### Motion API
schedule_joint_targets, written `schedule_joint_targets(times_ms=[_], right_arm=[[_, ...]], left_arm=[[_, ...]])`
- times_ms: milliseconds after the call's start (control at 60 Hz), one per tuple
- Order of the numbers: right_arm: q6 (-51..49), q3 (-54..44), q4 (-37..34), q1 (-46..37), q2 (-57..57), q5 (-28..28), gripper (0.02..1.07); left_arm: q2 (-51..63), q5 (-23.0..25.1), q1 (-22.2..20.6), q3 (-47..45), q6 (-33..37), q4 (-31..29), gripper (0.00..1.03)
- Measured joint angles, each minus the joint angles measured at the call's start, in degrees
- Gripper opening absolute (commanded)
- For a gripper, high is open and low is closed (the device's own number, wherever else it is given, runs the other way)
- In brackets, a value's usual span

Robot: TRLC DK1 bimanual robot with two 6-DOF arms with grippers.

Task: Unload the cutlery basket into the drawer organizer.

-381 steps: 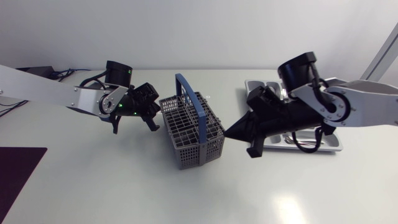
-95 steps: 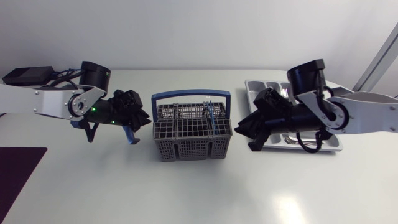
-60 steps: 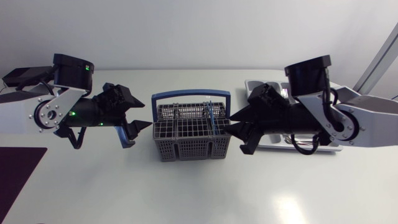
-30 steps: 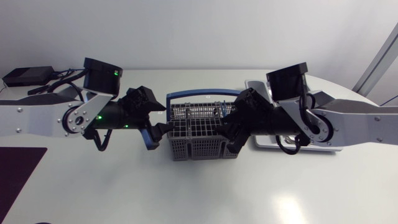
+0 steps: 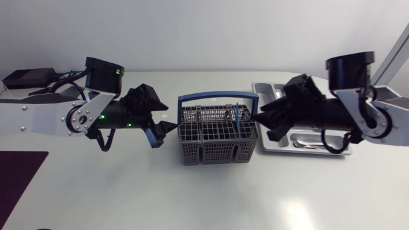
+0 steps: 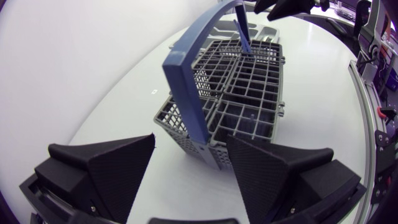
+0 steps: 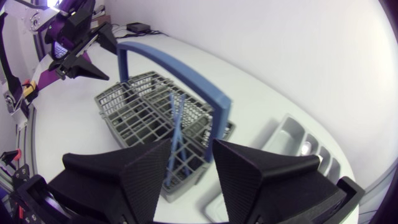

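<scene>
The grey basket [image 5: 217, 137] stands mid-table with its blue handle [image 5: 217, 98] upright. A blue-handled piece [image 5: 238, 121] stands in its right end. The left claw [image 5: 171, 117] hangs just off the basket's left end, fingers spread wide and holding nothing; from its wrist the basket sits just ahead of the gap. The right claw [image 5: 261, 126] is close at the basket's right end, also open and empty, with the blue piece ahead of its gap; I cannot tell if it touches the basket. Farther right, partly under the right arm, lies the organizer [image 5: 319, 150] with silver cutlery [image 5: 305, 144] in it.
</scene>
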Motion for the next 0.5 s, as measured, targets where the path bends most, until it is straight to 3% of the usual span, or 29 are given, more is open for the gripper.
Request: schedule_joint_targets(times_ms=[83,267,350,500], right_arm=[[-0.6,0.0,-0.1,-2.9,-1.3,0.1,0.16],[-1.2,0.4,0.0,-4.0,5.4,2.1,0.13],[-1.2,1.3,0.0,-4.0,9.3,2.8,0.12],[-1.2,3.2,0.0,-3.6,14.0,3.0,0.12]], left_arm=[[-0.4,0.0,1.1,-0.5,0.0,0.0,0.85],[-0.2,0.0,2.8,-0.9,0.2,0.0,0.55],[0.0,0.0,3.5,-0.9,0.2,0.0,0.46],[0.0,0.1,4.8,-1.1,0.7,-0.7,0.46]])
